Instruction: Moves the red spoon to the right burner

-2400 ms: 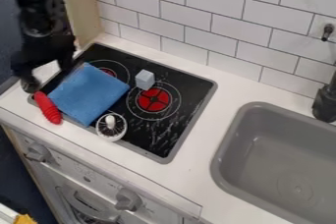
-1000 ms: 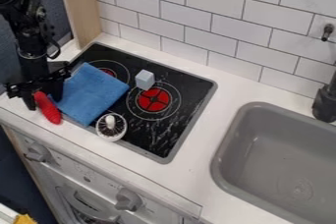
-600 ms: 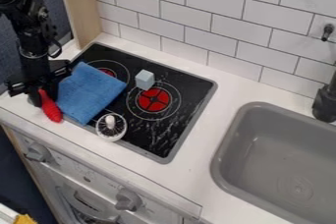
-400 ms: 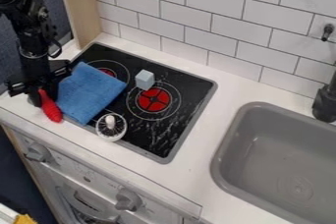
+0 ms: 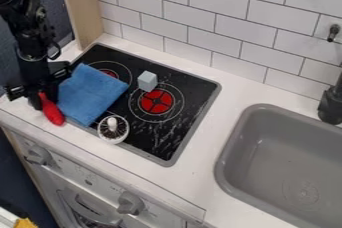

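The black gripper (image 5: 40, 99) is low at the left front corner of the stove, shut on the upper end of the red spoon (image 5: 51, 112). The spoon's thick ribbed red part slants down toward the counter's front edge, beside the blue cloth; its other end is hidden by the gripper. The right burner (image 5: 156, 101) is a red disc inside white rings, with nothing lying on its centre.
A folded blue cloth (image 5: 92, 93) covers the stove's left part. The pale block (image 5: 147, 81) stands just behind the right burner, and a round white-rimmed item (image 5: 113, 129) sits at the stove's front edge. The grey sink (image 5: 287, 157) is at the right.
The gripper came down from above to the spoon and its fingers shut on it. The cloth shifted slightly left, and the spoon tilted a little.
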Robot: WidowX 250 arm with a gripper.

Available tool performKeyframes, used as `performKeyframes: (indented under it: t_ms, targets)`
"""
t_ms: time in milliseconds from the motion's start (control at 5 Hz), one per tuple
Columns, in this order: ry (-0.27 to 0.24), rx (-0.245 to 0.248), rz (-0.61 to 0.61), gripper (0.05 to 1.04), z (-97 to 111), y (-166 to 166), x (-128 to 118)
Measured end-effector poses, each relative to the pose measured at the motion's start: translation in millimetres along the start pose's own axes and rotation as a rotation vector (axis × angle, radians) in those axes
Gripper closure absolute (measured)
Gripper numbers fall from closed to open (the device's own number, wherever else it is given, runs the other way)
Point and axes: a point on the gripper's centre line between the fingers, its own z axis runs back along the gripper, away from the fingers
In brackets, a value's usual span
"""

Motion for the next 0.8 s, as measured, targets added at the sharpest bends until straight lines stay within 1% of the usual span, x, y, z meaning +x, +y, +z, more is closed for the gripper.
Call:
performKeyframes:
  t_ms: [200,600,800]
  targets:
    - [-0.003,-0.065,0.016,0.758,25.2,-4.0,-2.9]
    - [-0.004,-0.161,0.026,0.758,67.0,-14.6,-10.8]
    - [0.053,-0.211,-0.04,0.758,85.7,-28.0,-37.1]
